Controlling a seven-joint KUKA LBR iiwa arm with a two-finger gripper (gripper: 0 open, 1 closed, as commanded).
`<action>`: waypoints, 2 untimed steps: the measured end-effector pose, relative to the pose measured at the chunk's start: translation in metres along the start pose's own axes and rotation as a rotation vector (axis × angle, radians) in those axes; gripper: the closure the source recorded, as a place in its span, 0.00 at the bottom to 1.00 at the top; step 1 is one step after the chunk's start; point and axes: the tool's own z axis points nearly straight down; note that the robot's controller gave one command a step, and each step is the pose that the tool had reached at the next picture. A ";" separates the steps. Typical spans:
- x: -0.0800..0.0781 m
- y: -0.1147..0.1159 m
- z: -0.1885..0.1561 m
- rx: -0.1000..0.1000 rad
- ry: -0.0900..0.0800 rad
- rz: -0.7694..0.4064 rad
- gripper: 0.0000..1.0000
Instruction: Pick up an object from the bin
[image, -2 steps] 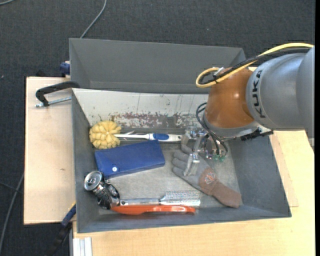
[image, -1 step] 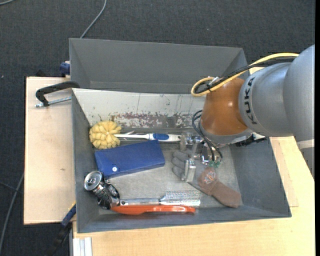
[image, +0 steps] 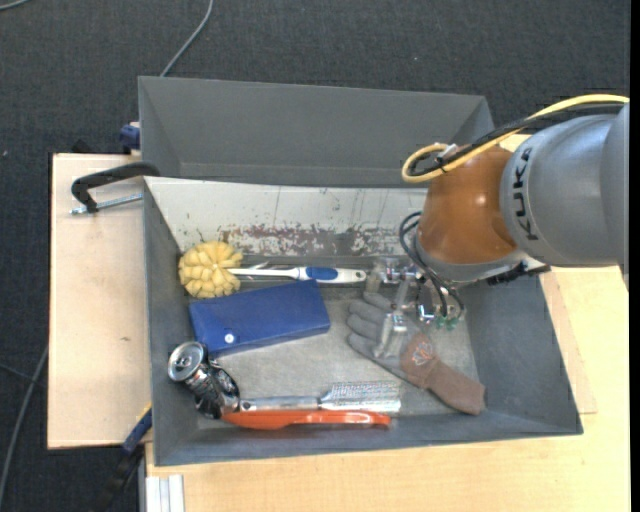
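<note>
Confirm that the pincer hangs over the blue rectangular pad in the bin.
Not right. The camera view shows the pincer hanging over the grey-and-brown glove in the bin. The blue rectangular pad lies apart from it, toward the view's left.

A robotics laboratory is suggested: a grey industrial arm (image: 570, 190) lettered KUKA, with an orange wrist cover, is seen reaching into a grey metal bin (image: 300, 130) of mixed household oddments. The bin is set on pale wood above dark carpet (image: 60, 60), across which a loose cable (image: 193, 38) is trailed.
</note>
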 end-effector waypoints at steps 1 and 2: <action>0.020 -0.020 0.001 0.001 0.007 0.238 0.00; -0.001 0.000 -0.001 0.000 -0.004 0.000 1.00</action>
